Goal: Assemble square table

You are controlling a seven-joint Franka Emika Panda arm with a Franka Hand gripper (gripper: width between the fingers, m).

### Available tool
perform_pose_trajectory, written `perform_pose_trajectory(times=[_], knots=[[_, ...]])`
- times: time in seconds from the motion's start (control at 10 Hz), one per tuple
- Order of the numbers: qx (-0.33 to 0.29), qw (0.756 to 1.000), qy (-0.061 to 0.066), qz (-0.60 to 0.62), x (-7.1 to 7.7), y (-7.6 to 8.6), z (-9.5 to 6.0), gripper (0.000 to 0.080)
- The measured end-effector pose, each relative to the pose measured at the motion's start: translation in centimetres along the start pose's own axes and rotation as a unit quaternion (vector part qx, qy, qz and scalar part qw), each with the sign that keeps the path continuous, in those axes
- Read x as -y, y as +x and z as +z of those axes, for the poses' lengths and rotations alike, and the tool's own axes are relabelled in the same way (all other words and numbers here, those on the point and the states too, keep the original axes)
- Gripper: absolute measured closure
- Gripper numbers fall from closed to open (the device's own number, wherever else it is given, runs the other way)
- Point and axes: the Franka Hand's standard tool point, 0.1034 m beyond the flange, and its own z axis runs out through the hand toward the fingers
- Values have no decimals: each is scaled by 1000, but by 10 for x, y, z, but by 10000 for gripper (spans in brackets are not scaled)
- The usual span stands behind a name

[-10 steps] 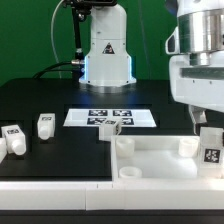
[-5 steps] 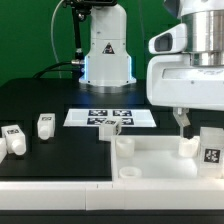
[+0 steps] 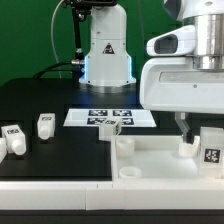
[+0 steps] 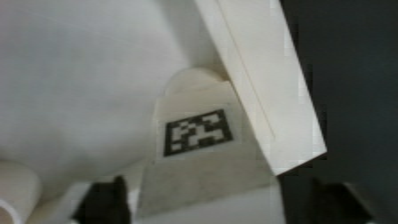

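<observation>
Square table top (image 3: 156,156), white, seemingly raised-rimmed

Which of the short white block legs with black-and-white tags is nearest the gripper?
The short white block leg standing at the exterior view's right edge, beside the gripper; the other three legs sit farther toward the exterior view's left.

You are getting bright, even light from overhead in the exterior view. The black table (image 3: 40,100) is giving off a dull sheen, and the white tabletop (image 3: 150,165) is washing out near its rim, with faint shadows lying along its inner walls. The arm (image 3: 190,70), close to the lens, is looking about as sharp as the rest. In the wrist view, the leg (image 4: 205,170) is looking soft and grainy.
</observation>
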Motion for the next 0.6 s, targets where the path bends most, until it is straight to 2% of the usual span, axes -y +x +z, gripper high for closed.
perform_pose_trajectory(times=[0.1,0.2,0.6], knots=[[0,999,1,44,-1,0,0,359],[-1,998,-1,67,-3,2,0,477],[-4,995,-8,95,-9,4,0,477]])
